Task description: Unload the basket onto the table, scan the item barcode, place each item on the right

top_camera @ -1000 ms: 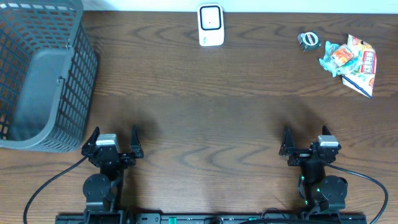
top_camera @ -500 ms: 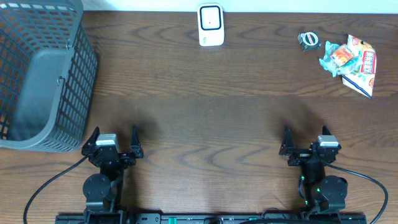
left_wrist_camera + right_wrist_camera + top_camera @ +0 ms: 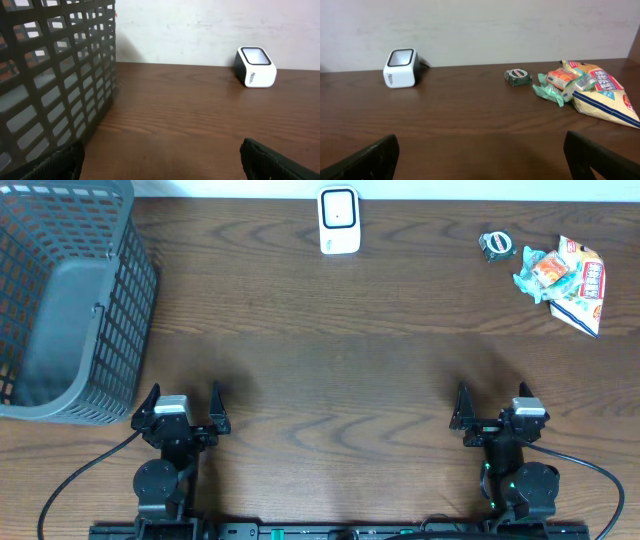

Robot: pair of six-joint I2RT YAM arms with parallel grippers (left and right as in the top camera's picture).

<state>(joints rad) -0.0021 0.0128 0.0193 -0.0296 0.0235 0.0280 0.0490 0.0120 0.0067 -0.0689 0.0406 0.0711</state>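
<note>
You had both arms low at the near edge of the table (image 3: 330,360), one toward each near corner. The left gripper (image 3: 184,394) had its jaws spread wide with nothing between them, and its fingers (image 3: 50,165) touched nothing. The right gripper (image 3: 492,396) was equally wide and equally empty.

The white barcode scanner (image 3: 339,220) stood at the far edge, about midway along it, upright, with its dark-framed window on the upper face. Your items lay near the far right corner, well apart from both grippers. A yellow and white snack bag (image 3: 583,288) lay flat closest to the right edge. An orange packet (image 3: 549,270) and a crumpled green wrapper (image 3: 548,93) lay bunched against its left side, touching it. A small round dark green tin (image 3: 496,246) sat just beside that pile on the scanner's side, apart from it. You could not read a barcode on any of them from these views.

The grey mesh basket (image 3: 70,300) filled the far left corner, upright, its open side facing up.
</note>
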